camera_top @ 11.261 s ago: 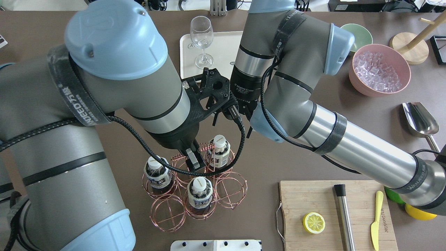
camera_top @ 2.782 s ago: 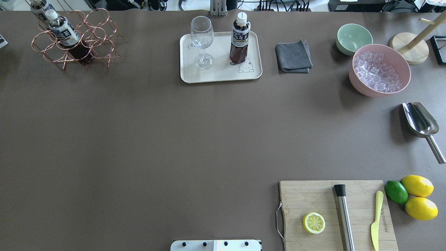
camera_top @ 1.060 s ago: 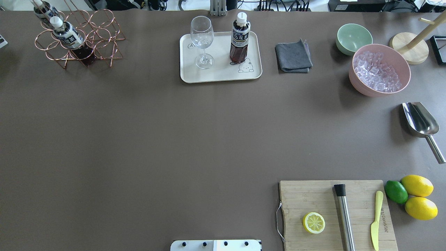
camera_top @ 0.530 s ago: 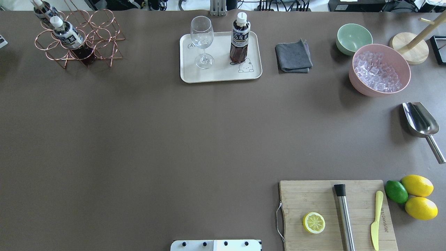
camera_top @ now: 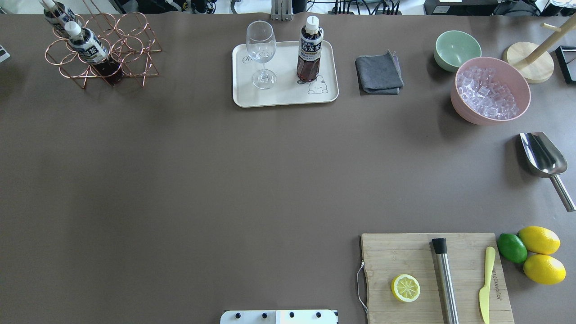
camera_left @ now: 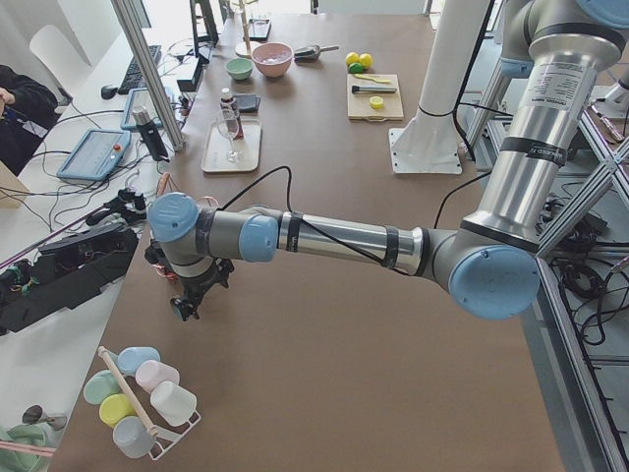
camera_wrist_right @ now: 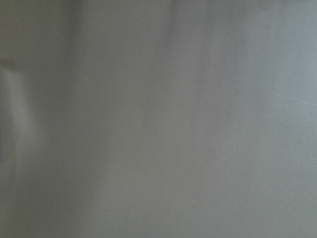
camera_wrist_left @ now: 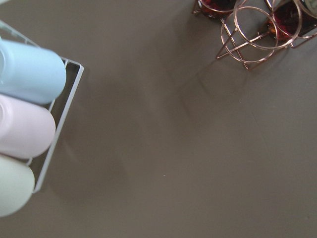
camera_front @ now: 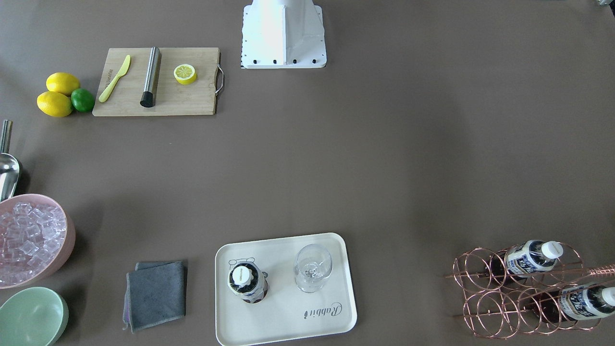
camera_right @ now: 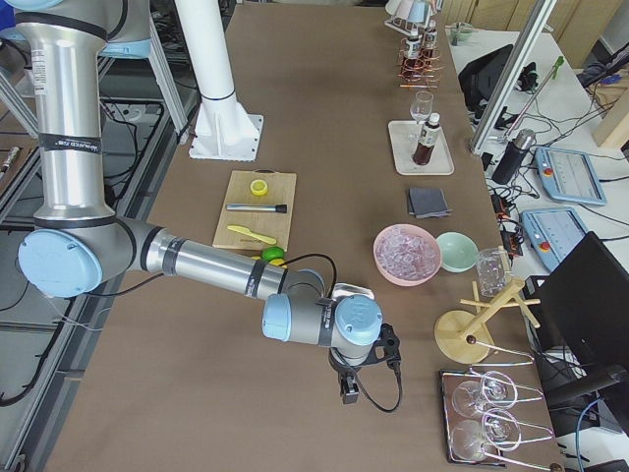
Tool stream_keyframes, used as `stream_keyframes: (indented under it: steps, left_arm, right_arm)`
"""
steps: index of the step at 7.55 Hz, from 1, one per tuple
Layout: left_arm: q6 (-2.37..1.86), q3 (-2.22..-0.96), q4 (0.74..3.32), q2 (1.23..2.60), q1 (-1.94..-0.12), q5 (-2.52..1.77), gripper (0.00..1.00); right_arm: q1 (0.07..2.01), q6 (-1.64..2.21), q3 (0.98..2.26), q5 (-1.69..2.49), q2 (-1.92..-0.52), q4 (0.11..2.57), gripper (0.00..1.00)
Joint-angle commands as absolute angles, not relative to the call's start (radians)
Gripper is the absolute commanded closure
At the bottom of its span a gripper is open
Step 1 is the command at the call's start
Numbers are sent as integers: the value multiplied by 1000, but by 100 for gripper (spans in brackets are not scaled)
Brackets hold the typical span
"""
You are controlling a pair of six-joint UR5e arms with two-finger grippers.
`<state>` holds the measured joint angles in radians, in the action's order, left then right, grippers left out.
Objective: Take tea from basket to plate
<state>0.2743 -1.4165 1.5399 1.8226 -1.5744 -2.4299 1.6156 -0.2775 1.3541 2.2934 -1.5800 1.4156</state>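
One tea bottle [camera_top: 309,54] stands upright on the cream plate [camera_top: 285,96], beside a wine glass [camera_top: 261,54]. From the front, the same bottle [camera_front: 246,283] is on the plate [camera_front: 288,322]. At the far left corner of the table, the copper wire basket [camera_top: 101,49] holds two more bottles [camera_top: 87,47]. Both arms are out of the overhead view. My left gripper [camera_left: 185,307] hangs high over the table's left end, close to the basket [camera_wrist_left: 257,34]. The right gripper [camera_right: 348,391] hangs over bare table at the right end. The left one is open; I cannot tell whether the right one is open or shut.
A cutting board [camera_top: 436,279] carries a lemon half, a steel muddler and a yellow knife, with lemons and a lime [camera_top: 535,252] beside it. A pink bowl of ice [camera_top: 490,90], a green bowl [camera_top: 456,49], a grey cloth [camera_top: 379,73] and a scoop [camera_top: 542,155] lie on the right. A cup rack [camera_wrist_left: 29,124] sits near the left gripper.
Since 11.3 s ago both arms have left the overhead view, the basket has gone to the far left corner and one bottle stands on the plate. My left arm moved in the last second.
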Motion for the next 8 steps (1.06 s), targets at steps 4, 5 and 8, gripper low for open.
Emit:
stream_keyframes:
  steps: [4, 5, 8]
  left_arm:
    - [-54, -1411, 1546, 1759, -1454, -2338, 2]
    - [-55, -1407, 1537, 1755, -1454, -2335, 2]
    - [-52, -1427, 1546, 1687, -1453, -2335, 2]
  right_arm:
    - [1695, -258, 1348, 2293, -1614, 1405, 0]
    - [1712, -227, 1348, 2290, -1615, 1431, 0]
    - [1712, -126, 1361, 2252, -1609, 1442, 0]
